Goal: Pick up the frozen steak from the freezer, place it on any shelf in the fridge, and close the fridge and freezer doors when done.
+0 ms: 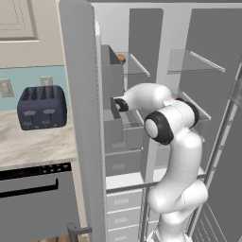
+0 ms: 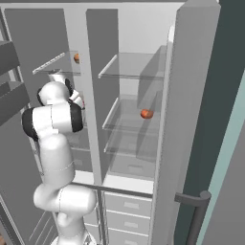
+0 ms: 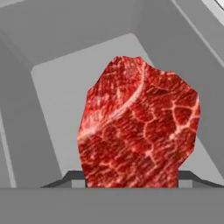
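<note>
Right now the arm (image 1: 177,156) reaches forward into the open freezer side of the appliance, its hand tucked among the grey compartments there. Seen from the hand camera, the frozen steak (image 3: 138,124) sits just ahead of the gripper (image 3: 131,180), a red marbled slab standing upright over a pale grey compartment floor with sloping walls around it. Only the dark tips of the fingers (image 3: 65,178) show, one at either side of the steak's lower edge, so they appear to pinch it, though I cannot tell for sure.

Both doors stand open: the freezer door (image 1: 85,118) rises at the left of the left base view, and the fridge door (image 2: 184,124) at the right of the right base view. On a glass shelf (image 2: 129,112) in the fridge side lies a small orange-red fruit (image 2: 147,114). To the left, a dark blue toaster (image 1: 41,107) stands on the counter (image 1: 33,146) above a dark oven front (image 1: 38,198).
</note>
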